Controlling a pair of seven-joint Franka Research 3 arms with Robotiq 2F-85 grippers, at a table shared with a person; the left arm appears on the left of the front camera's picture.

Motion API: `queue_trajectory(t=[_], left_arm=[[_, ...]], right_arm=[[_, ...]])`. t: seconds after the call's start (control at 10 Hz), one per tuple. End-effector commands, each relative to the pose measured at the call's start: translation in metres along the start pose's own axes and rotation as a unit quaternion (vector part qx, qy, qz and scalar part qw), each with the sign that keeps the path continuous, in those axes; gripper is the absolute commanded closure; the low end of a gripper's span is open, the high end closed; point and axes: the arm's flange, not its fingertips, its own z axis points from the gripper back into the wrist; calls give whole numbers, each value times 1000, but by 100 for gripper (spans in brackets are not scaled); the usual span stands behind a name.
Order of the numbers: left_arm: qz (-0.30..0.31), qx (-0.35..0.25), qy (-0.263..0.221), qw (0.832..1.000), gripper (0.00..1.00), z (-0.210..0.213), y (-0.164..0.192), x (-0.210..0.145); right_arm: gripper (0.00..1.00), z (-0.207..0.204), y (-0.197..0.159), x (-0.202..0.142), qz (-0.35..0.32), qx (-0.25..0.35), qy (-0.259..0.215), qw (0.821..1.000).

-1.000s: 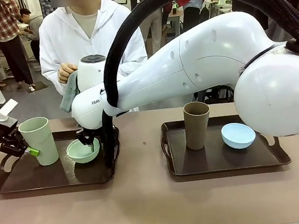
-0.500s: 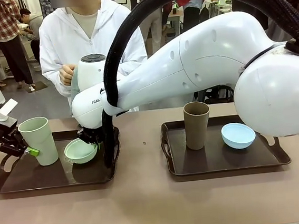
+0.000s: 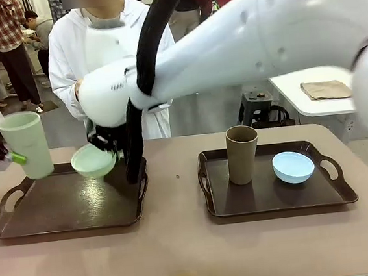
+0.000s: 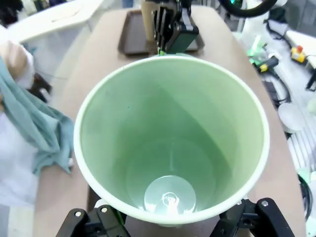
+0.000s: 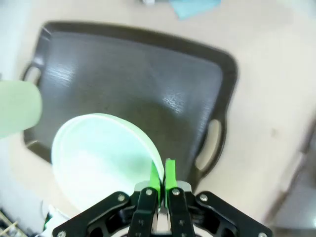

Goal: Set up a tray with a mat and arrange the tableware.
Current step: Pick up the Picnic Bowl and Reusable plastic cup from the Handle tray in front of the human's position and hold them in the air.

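My left gripper (image 3: 3, 155) is shut on the pale green tumbler (image 3: 27, 144), holding it in the air above the left tray's (image 3: 67, 208) left end; the left wrist view looks straight down into the tumbler (image 4: 170, 138). My right gripper (image 3: 106, 145) reaches across and is shut on the rim of the mint green bowl (image 3: 93, 161), lifted and tilted above the same tray (image 5: 133, 84). Its green pads (image 5: 163, 177) pinch the bowl (image 5: 103, 158) wall. The brown tumbler (image 3: 242, 154) and light blue bowl (image 3: 293, 166) stand on the right tray (image 3: 274, 198).
A person in a white jacket stands at the far side, holding a teal cloth (image 4: 39, 128) near the left tray. The right arm's black cable hangs in the air in front of the left tray's right edge. A side table (image 3: 316, 92) with a folded brown mat stands behind on the right.
Both arms rose: the pale green tumbler and the mint green bowl left the left tray and now hang above it, the bowl moved slightly left and tilted.
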Motion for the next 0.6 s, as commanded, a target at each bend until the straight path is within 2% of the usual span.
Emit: queue_trajectory(t=[0.0,0.3,0.4,0.5], left_arm=[[-7,15,1,1000,75,23,-21,32],[-23,43,7,999,75,48,-34,62],[-28,33,4,999,75,46,-28,58],[-28,33,4,999,75,46,-28,58]], right_arm=[[100,35,-5,-27,-15,-29,-26,999],[100,84,12,-42,-5,-24,-44,999],[100,77,8,-24,-2,-18,-32,999],[100,77,8,-24,-2,-18,-32,999]])
